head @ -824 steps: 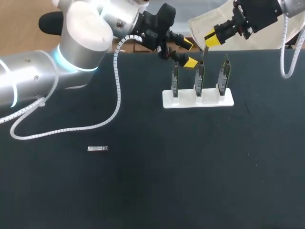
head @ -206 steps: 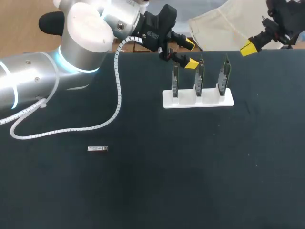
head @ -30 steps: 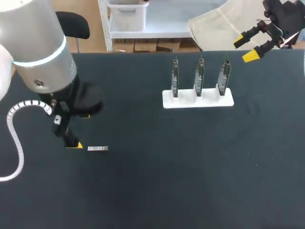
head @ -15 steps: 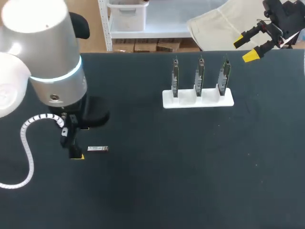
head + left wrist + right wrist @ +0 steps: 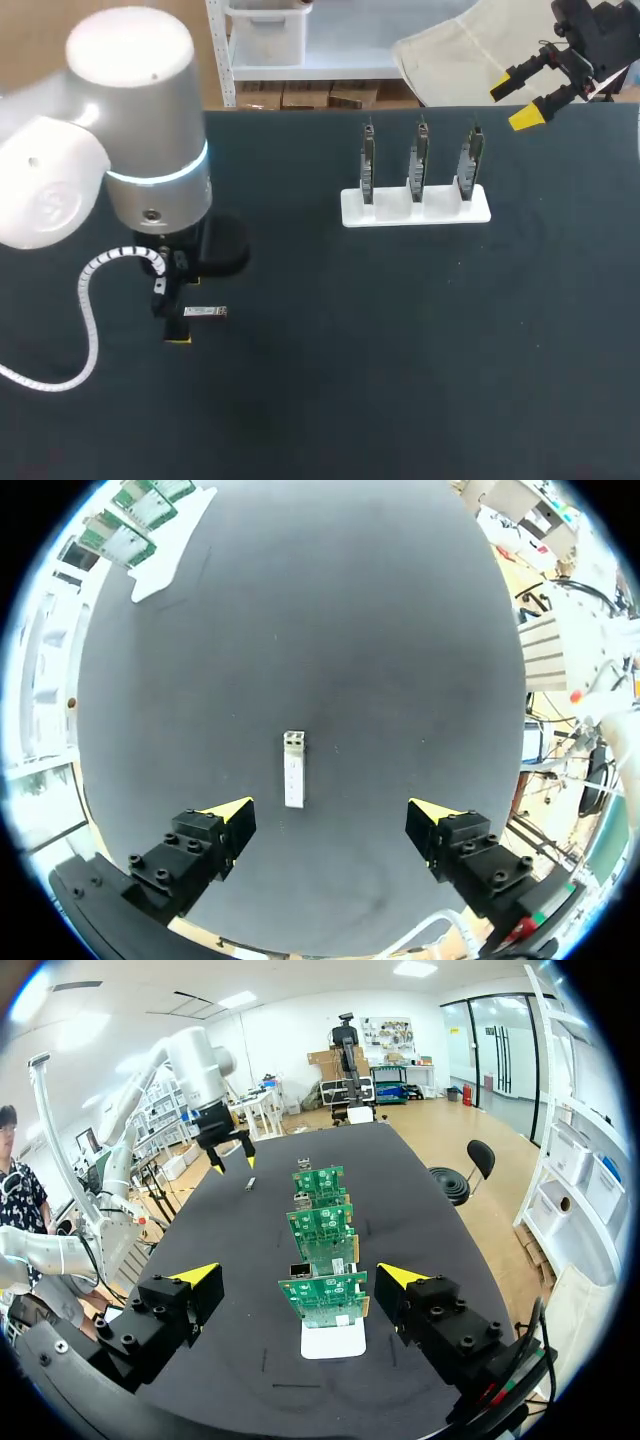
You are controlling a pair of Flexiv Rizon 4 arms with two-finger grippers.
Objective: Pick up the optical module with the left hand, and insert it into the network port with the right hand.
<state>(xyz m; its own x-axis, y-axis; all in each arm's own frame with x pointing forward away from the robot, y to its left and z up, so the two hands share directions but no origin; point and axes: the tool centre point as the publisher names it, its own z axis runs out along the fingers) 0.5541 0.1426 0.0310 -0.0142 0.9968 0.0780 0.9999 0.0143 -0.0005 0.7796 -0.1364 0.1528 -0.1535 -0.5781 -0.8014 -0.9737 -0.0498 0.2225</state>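
The small silver rectangular optical module [image 5: 205, 312] [image 5: 294, 769] lies flat on the black table [image 5: 400, 350], near its left edge and about halfway between the near and far edges. The left gripper [image 5: 185, 305] [image 5: 332, 812] hangs directly over it with the fingers wide apart. The module is between the two yellow tips and touches neither of them. The white holder [image 5: 415, 205] [image 5: 332, 1340] stands near the far edge with three green circuit boards [image 5: 420, 160] [image 5: 322, 1300] upright in a row. The right gripper [image 5: 520, 100] [image 5: 298, 1278] is over the far right corner, wide open and holding nothing, well apart from the boards.
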